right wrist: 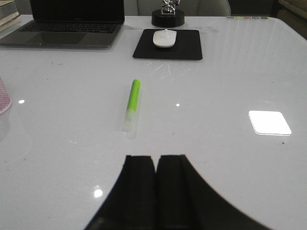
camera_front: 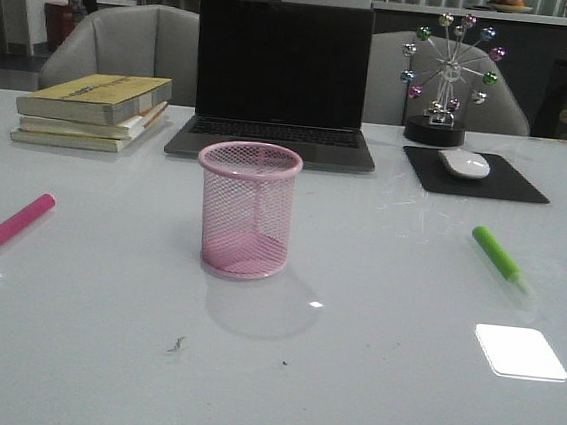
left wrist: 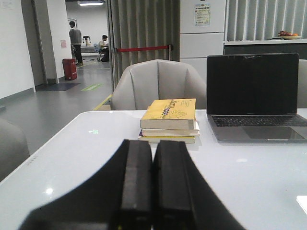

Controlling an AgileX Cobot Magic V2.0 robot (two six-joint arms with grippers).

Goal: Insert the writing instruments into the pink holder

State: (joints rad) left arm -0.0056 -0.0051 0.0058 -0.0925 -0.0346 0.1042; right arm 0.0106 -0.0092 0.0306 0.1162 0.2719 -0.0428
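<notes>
The pink holder (camera_front: 247,209), a wire-mesh cup, stands upright and empty at the middle of the white table; its edge shows in the right wrist view (right wrist: 4,96). A hot pink highlighter (camera_front: 16,222) lies flat at the table's left. A bright green highlighter (camera_front: 498,255) lies flat at the right, pale cap toward the front, and is also in the right wrist view (right wrist: 133,103), some way ahead of my right gripper (right wrist: 156,158). That gripper is shut and holds nothing. My left gripper (left wrist: 152,143) is shut and empty, facing the books. Neither gripper shows in the front view.
A laptop (camera_front: 279,82) stands open behind the holder. Stacked books (camera_front: 95,109) lie at the back left. A white mouse (camera_front: 464,164) on a black pad (camera_front: 478,176) and a ball ornament (camera_front: 446,72) sit at the back right.
</notes>
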